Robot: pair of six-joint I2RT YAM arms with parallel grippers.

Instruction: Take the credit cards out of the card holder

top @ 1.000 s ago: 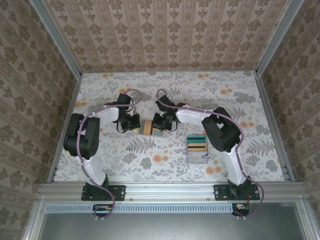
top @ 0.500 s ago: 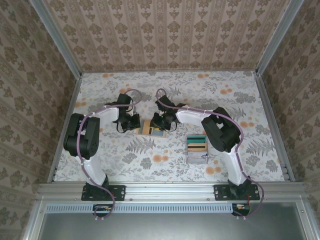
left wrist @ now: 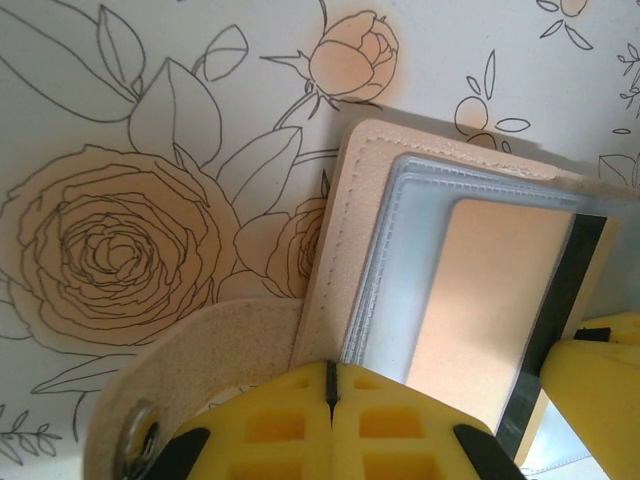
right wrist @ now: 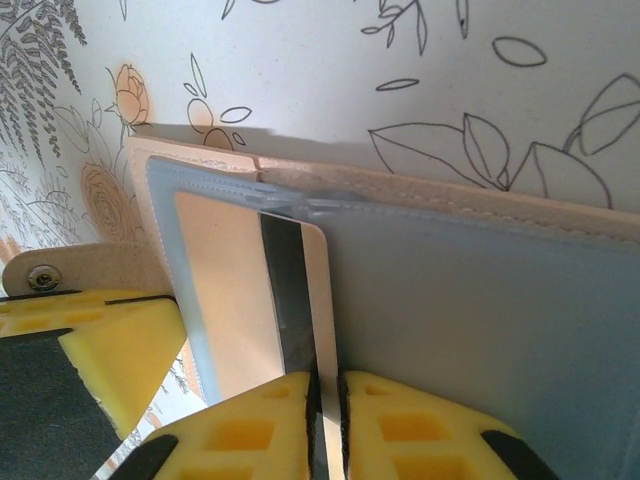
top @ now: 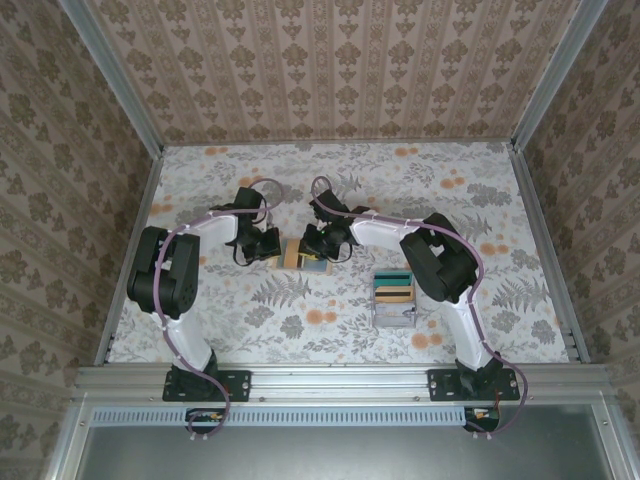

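Card holder (right wrist: 480, 300) lies open — right gripper (right wrist: 327, 390) is closing on its credit card (right wrist: 288, 290).

The left arm (top: 160, 275) and the right arm (top: 440, 265) are built alike: white link shells, black joint housings and a black base plate (top: 205, 384). A lilac cable (top: 483, 280) runs along the outside of each arm. The left gripper (left wrist: 328, 378) and the right gripper (right wrist: 326, 400) carry yellow moulded fingers (left wrist: 268, 432) with square recessed pockets and black inserts.
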